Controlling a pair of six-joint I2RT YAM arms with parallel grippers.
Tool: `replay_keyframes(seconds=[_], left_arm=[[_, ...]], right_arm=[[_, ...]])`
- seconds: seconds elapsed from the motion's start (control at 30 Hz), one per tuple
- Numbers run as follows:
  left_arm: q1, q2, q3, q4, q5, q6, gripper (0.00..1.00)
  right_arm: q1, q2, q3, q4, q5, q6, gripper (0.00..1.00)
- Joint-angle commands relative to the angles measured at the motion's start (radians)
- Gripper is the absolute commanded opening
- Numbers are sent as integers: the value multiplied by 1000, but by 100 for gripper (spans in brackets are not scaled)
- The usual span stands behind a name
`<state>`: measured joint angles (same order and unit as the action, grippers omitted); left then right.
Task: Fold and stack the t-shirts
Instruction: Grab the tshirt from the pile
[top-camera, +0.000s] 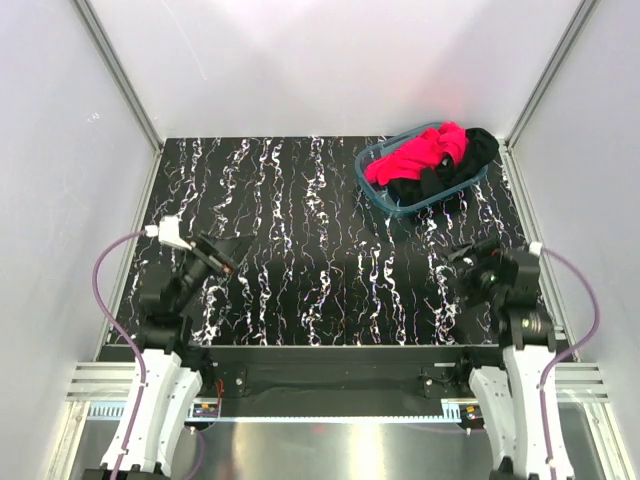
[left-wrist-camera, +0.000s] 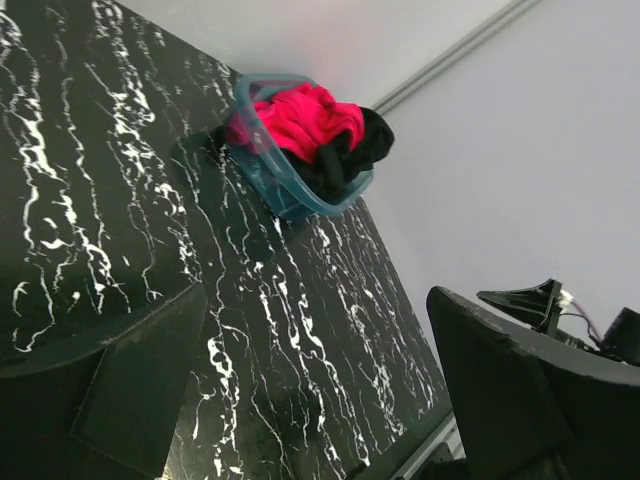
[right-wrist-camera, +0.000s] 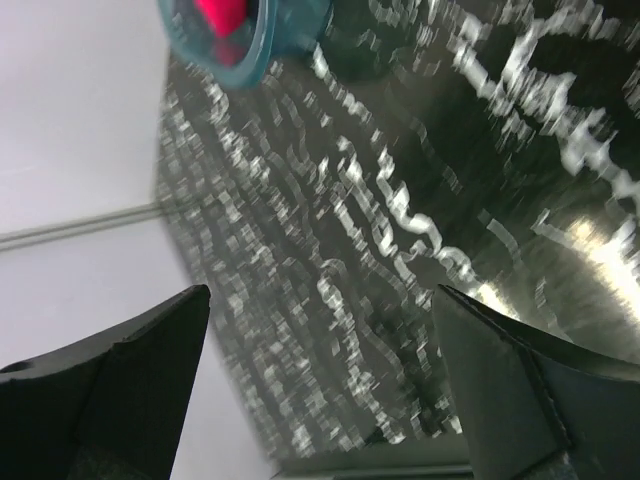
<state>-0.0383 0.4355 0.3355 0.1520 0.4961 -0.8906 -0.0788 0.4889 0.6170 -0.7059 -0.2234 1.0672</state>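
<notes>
Since the red t-shirt (top-camera: 418, 155) and black t-shirt (top-camera: 480, 148) are wadded together in the tub (top-camera: 408, 207) at the far right of the desk (top-camera: 300, 220), with left gripper (top-camera: 226, 257) and right gripper (top-camera: 467, 254) both wide open and empty, one grab could snag both or drag the tub.

soft cloth t-shirts (top-camera: 425, 160), clear plastic tub (top-camera: 385, 192), glossy table (top-camera: 300, 240)

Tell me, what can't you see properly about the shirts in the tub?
- Top view: black t-shirt partly buried under the red t-shirt, both crumpled; sleeves unclear.
- Right wrist view: tub cut off by the top edge, blurred.
- Left wrist view: tub wall obscures the shirts' lower parts.
</notes>
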Motion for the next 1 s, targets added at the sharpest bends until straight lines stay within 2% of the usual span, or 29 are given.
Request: replay_keyframes(seconds=[0.0,0.07,0.13,0.17,0.23,0.27,0.33,0.37,0.43,0.47,0.5,0.57,0.6,0.63,0.73,0.77,0.83,0.97], left_arm=[[-2,57,155,-259,-51,87,99],[-2,69,187,-311,-74,116,99],[-2,81,241,-396,-97,149,99],[-2,98,261,-473,-117,172,99],[-2,123,337,-566,-213,182,99],[-2,131,359,-603,-250,167,99],[-2,147,410,-716,-365,141,99],[-2,155,425,-791,-398,107,99],[-2,169,463,-865,-494,28,99],[-2,167,474,-929,-546,-2,99],[0,163,482,-943,-576,-14,99],[5,166,499,-907,-541,34,99],[12,181,517,-916,-453,74,99],[14,189,540,-931,-418,175,99],[15,216,599,-954,-453,243,99],[15,220,605,-939,-447,263,99],[17,232,605,-930,-435,289,99],[18,259,616,-931,-424,355,99]], right_arm=[[-3,156,143,56,177,-208,100],[1,276,217,127,189,-297,100],[2,374,297,157,271,-320,100],[2,490,393,161,265,-376,100],[2,615,502,177,195,-475,100],[2,748,635,165,181,-516,100],[2,891,799,83,127,-555,100],[4,1030,978,39,101,-619,100],[7,1160,1155,-75,20,-653,100],[5,1265,1279,-87,-19,-653,100],[5,1310,1321,-73,-103,-647,100],[-1,1431,1427,-16,-216,-645,100],[1,1470,1460,0,-253,-636,100],[2,1510,1498,-3,-228,-568,100],[7,1716,1737,-108,-183,-541,100],[19,1822,1867,-169,-145,-544,100],[34,1922,1958,-179,-120,-552,98],[73,1976,1874,-8,-61,-549,86]])
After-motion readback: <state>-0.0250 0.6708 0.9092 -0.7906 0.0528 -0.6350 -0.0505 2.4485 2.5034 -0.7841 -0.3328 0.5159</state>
